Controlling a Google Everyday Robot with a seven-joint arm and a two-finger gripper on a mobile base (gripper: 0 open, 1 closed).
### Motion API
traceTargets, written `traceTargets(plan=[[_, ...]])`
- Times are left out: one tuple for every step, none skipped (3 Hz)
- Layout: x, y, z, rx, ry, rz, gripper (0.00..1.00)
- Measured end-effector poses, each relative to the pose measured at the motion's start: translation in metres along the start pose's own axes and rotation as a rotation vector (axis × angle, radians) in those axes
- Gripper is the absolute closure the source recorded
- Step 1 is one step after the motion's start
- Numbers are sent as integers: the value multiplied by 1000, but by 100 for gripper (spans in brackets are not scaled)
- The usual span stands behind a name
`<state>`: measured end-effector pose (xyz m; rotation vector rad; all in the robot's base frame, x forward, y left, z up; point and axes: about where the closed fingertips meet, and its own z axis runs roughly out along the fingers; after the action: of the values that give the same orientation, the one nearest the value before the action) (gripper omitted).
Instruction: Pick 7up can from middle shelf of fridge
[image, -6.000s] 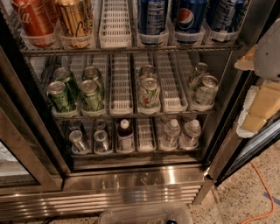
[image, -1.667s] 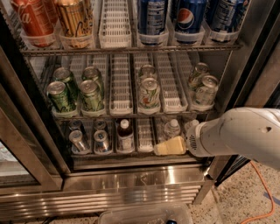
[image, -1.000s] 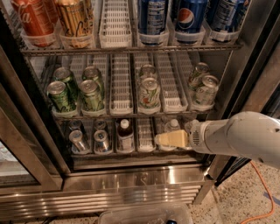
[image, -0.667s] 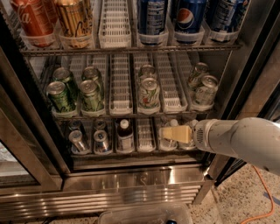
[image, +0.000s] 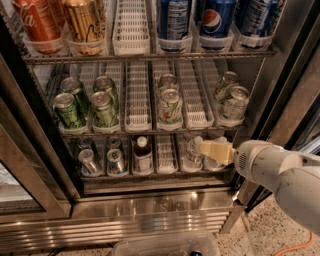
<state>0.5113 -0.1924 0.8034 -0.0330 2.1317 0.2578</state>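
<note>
My gripper (image: 215, 151) hangs in front of the bottom rack (image: 165, 154), below and a little left of the 7up can (image: 234, 103). That can stands at the front of the right-hand lane on the middle shelf (image: 138, 100). I cannot tell how wide the gripper is set. I'd lift above the shelf's front wire first and centre on the can's body. Then I'd go straight in, clear of the rear can (image: 226, 81) and the fridge (image: 150, 220) frame.
</note>
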Motion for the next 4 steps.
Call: traceTargets(plan=[[-12,-12,-5,15,-69,-22,0],[-21,-13,3,7,-105,-33,0],[-31,6,14,-27,-143,-28,0],[-31,7,14,-28,-143,-28,0]])
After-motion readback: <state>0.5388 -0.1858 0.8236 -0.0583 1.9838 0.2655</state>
